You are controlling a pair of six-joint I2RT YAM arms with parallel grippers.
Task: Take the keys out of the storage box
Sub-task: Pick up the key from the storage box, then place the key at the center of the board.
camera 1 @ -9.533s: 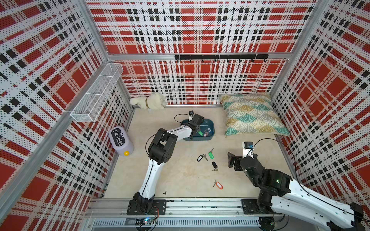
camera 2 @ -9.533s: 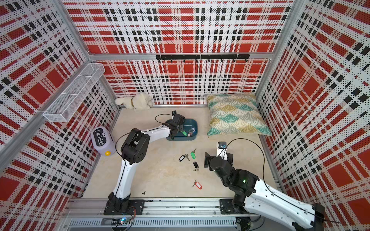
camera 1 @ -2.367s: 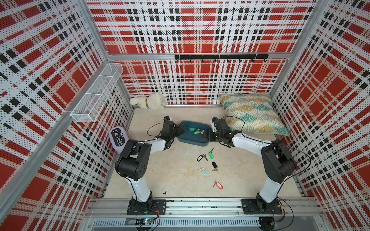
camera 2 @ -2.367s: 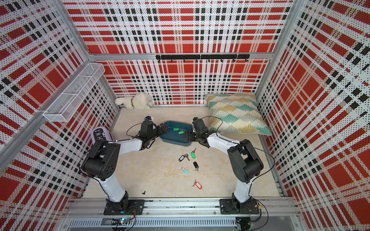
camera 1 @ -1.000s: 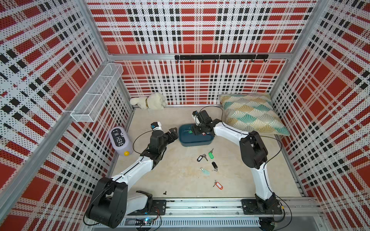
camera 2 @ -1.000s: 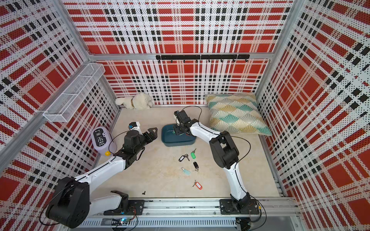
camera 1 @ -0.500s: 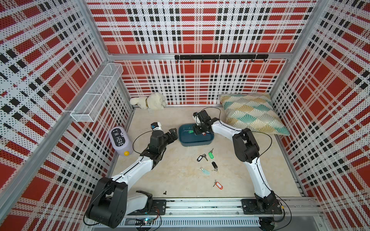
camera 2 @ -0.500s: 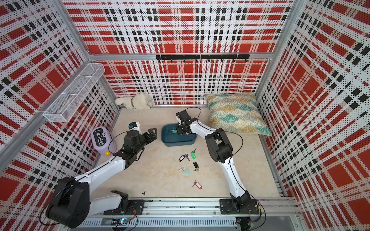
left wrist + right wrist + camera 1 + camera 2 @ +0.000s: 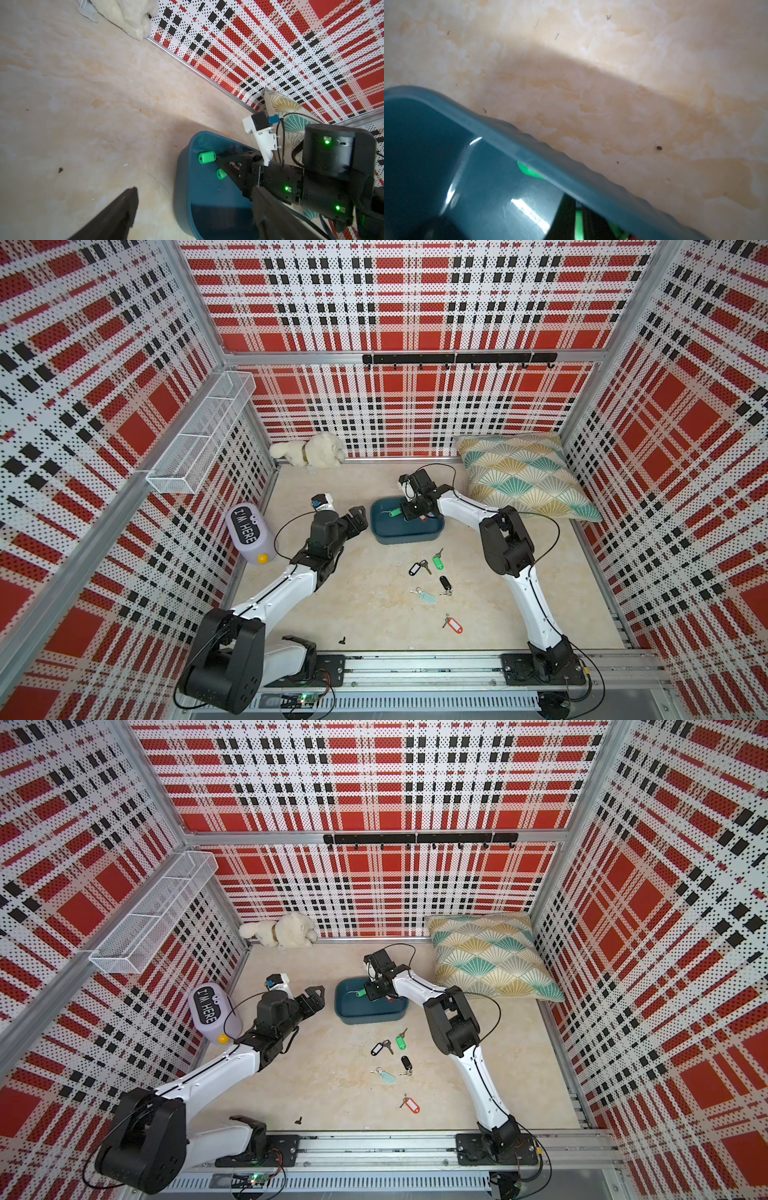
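Keys [image 9: 444, 583]: five out on the floor [image 9: 365, 605], in a loose cluster on the near side of the box [image 9: 405, 538], apart from it.
Cluster: black tag [image 9: 414, 569] just beside floor green tag [image 9: 436, 562]. Second black tag [image 9: 444, 583] near teal tag [image 9: 427, 598]. Red tag [image 9: 456, 627] alone, nearest the base rail [image 9: 415, 668].
Box: teal-blue tub, upright, rear middle of the floor, between left gripper [image 9: 358, 519] and pillow [image 9: 523, 477].
In box: box green tag [image 9: 206, 158] in the robot's-left half, near the rear wall. Red bit [image 9: 423, 518] mostly hidden by the right gripper [image 9: 403, 514]; can't tell what it is.
Second green: green blob [image 9: 221, 173] beside the gripper tip in the left wrist view; tag or reflection, can't tell.
Right gripper: reaching down into the box, fingers [image 9: 564, 216] pressed together, pinching the end of the box green tag. Right wrist view shows green between the two dark fingers.
Lift: can't tell whether that tag is off the box bottom.
Left gripper: jaws spread wide, nothing between them, just beside the box's short end on the robot's left, not touching.
Rest: plush [image 9: 311, 454] at the back wall, "I'M HERE" container [image 9: 249, 531] by the left wall, wire basket [image 9: 199, 439] on the left wall, hook rail [image 9: 457, 358] on the back wall, small black bit [image 9: 342, 641] on the floor near the base rail.
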